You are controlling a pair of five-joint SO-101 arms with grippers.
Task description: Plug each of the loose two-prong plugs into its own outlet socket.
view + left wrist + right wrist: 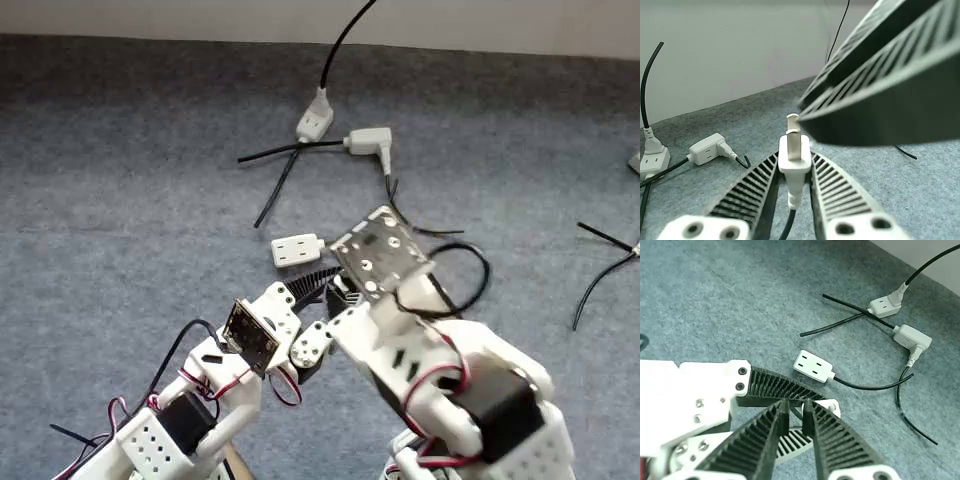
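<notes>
The left tool (795, 159) is clenched on a white 2-prong plug (794, 147), gripping its body between ribbed fingers (752, 192) with the prongs pointing forward past the tips. The plug's black cord runs back between the fingers and is cut off at the frame edge. The right tool (796, 405) sits just above and across the left tool's tip, nearly touching the prongs. Its 2 fingers are drawn close with a thin gap, and I can make out nothing held in it. From above, the 2 tools overlap, so their tips are hard to separate. Just ahead of both tools a white socket (297, 250) lies flat on the grey counter (120, 180), its cord partly covered by the right arm. Well beyond it lie a second socket (314, 121) and, beside that, a third white socket with a plug (369, 140) in it. More black cords (600, 262) far to the right are cut off.
</notes>
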